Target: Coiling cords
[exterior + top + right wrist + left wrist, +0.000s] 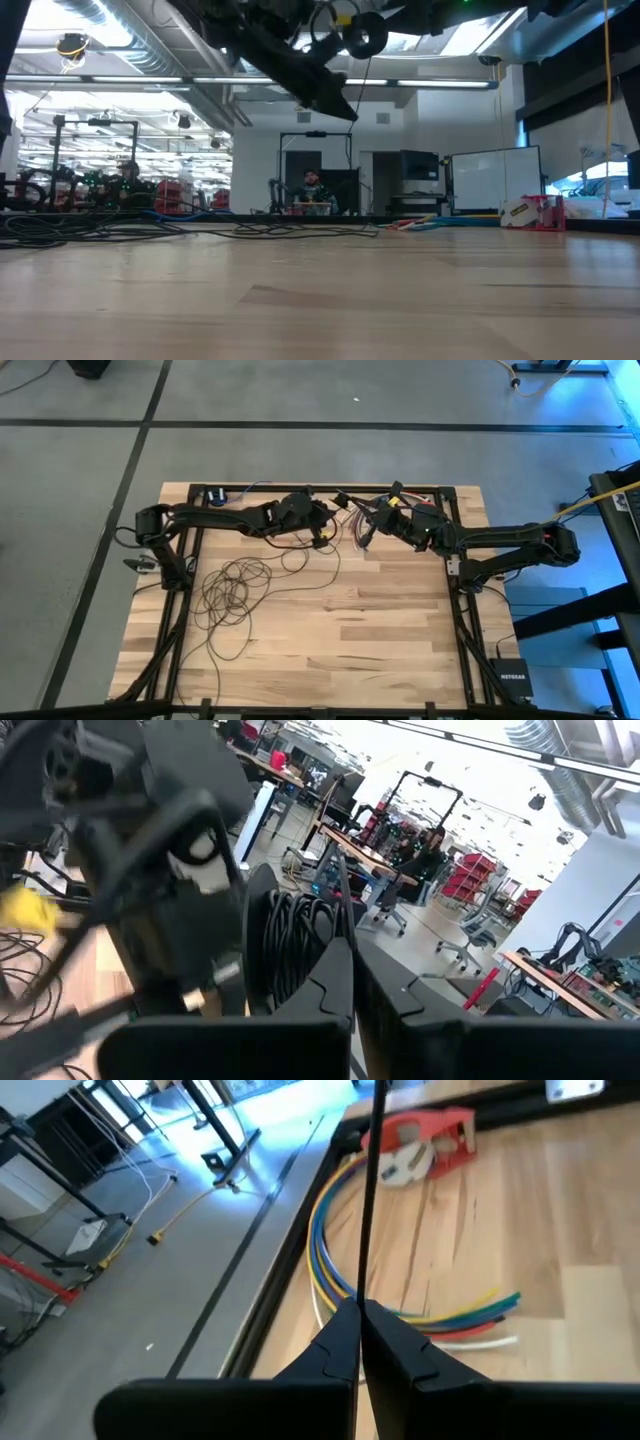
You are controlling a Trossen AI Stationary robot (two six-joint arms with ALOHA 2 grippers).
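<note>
Wooden table, both arms raised over its far edge. Loose tangle of the cords lies on the table's left half, one strand running up to the left gripper, pinched shut on it. Right gripper is closed, apparently on the rim of a black spool wound with cord. Coloured wires lie near the far edge.

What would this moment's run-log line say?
left gripper: shut on cord | right gripper: shut on spool of cord | rest of cord: loose loops on table
</note>
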